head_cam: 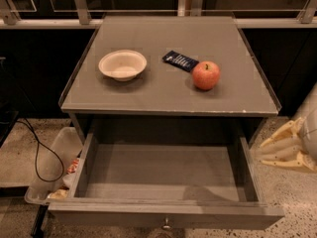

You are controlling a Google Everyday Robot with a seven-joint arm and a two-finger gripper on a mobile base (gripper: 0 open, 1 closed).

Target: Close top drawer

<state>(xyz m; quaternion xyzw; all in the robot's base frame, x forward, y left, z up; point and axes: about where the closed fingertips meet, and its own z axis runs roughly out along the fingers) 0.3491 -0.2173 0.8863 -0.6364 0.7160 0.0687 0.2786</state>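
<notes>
The top drawer (163, 170) is pulled far out of the grey cabinet, and its inside is bare. Its flat front panel (99, 216) runs along the bottom of the view, with the small round metal knob (166, 225) at its centre. My gripper (270, 151) is at the right edge, just outside the drawer's right side wall and at about its height. Its cream fingers (277, 139) point left toward the drawer, stand apart and hold nothing. It does not touch the drawer.
On the cabinet top (168, 95) are a white bowl (122, 64), a dark blue packet (180, 60) and a red apple (205, 75). A clear plastic bin (52, 162) and a black cable (37, 152) lie on the floor at the left.
</notes>
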